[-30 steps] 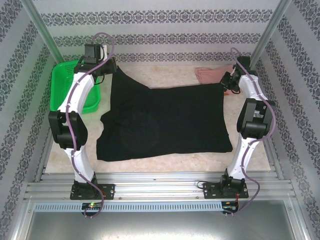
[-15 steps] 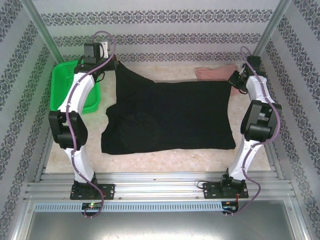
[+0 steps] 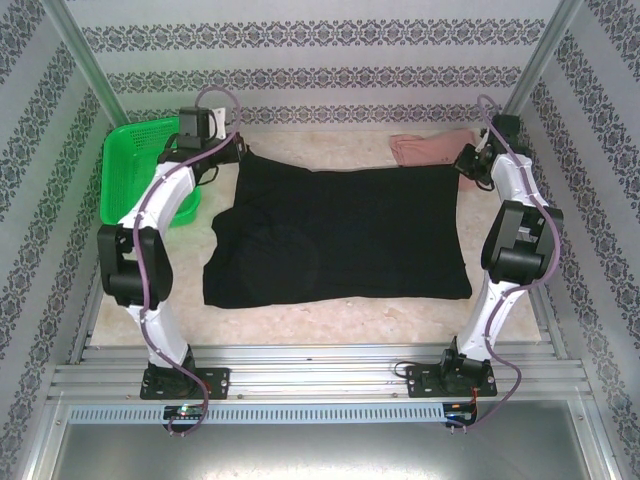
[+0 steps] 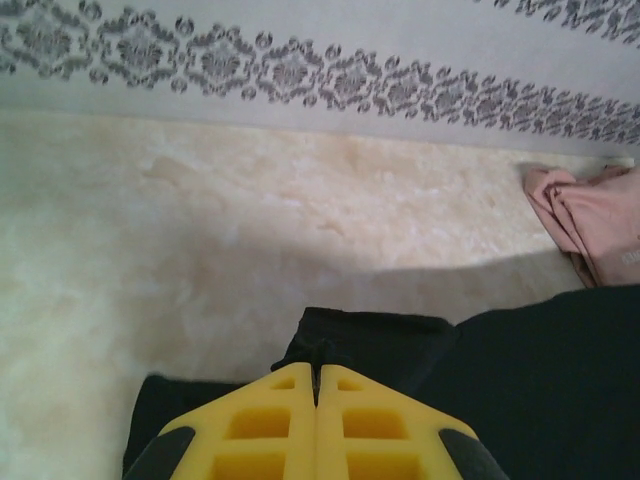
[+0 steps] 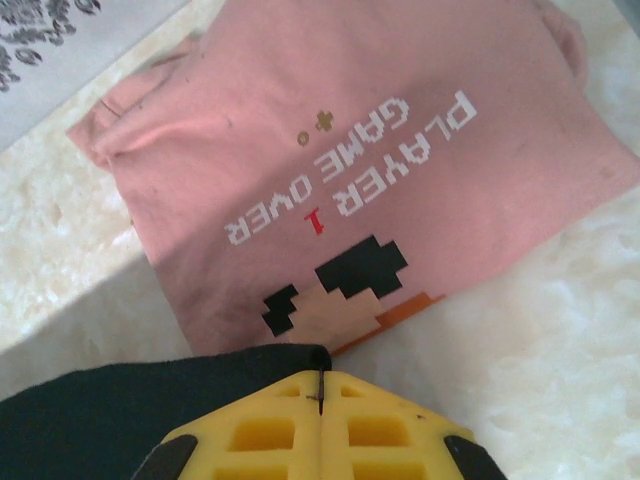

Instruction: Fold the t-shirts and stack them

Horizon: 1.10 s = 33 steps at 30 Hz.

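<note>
Pinching the black t-shirt (image 3: 340, 235) at its two far corners, both arms reach out over the surface (image 3: 340, 322). In the top view the left hand (image 3: 238, 150) sits at about 11 o'clock from the middle of the surface. It is on the shirt's far-left corner, where the cloth rises into a small peak. The right hand (image 3: 468, 165) is at about 2 o'clock, on the far-right corner.

The left wrist view shows the left hand (image 4: 316, 372) with its yellow fingers (image 4: 260, 430) pressed flat together. A fold of the black t-shirt (image 4: 540, 380) is caught at their tips. The right wrist view shows the same for the right hand (image 5: 320, 380). Its fingers (image 5: 390, 435) are closed tight on the edge of the black t-shirt (image 5: 110, 410), which runs off toward 8 o'clock.

The black t-shirt lies spread across the middle of the surface, with one sleeve sticking out toward 9 o'clock. The pink t-shirt (image 3: 430, 148) lies folded flat at about 1 o'clock near the back wall, just beyond the black shirt's far edge. Seen from the right wrist, the pink t-shirt (image 5: 340, 150) carries white lettering and a dark blocky graphic. The black edge overlaps its near hem. From the left wrist, the pink t-shirt (image 4: 590, 220) shows at 3 o'clock. A green basket (image 3: 130, 170) stands at 10 o'clock, beside the left arm.
</note>
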Each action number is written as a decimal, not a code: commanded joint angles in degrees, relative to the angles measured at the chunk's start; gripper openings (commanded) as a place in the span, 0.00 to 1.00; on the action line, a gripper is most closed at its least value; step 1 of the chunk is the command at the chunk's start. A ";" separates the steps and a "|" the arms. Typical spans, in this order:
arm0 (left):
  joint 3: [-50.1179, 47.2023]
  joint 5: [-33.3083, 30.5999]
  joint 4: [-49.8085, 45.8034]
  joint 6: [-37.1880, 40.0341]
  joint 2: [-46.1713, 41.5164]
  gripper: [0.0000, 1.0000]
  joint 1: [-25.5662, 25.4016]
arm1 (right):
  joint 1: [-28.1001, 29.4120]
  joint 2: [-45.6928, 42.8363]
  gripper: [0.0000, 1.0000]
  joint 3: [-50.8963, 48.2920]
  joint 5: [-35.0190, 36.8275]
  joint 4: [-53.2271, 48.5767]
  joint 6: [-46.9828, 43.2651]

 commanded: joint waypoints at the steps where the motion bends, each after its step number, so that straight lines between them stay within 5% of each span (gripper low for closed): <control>1: -5.19 -0.04 7.02 -2.82 -7.35 0.00 -0.01 | -0.50 -4.00 0.00 -2.85 -0.33 1.13 -2.67; 12: -27.37 -2.80 12.82 -8.76 -22.12 0.00 -0.07 | -1.31 -10.16 0.00 -15.69 1.01 4.07 -2.46; 33: -51.05 -11.82 8.28 -19.24 -37.80 0.00 -2.44 | -3.98 -17.34 0.00 -35.25 2.98 7.03 1.80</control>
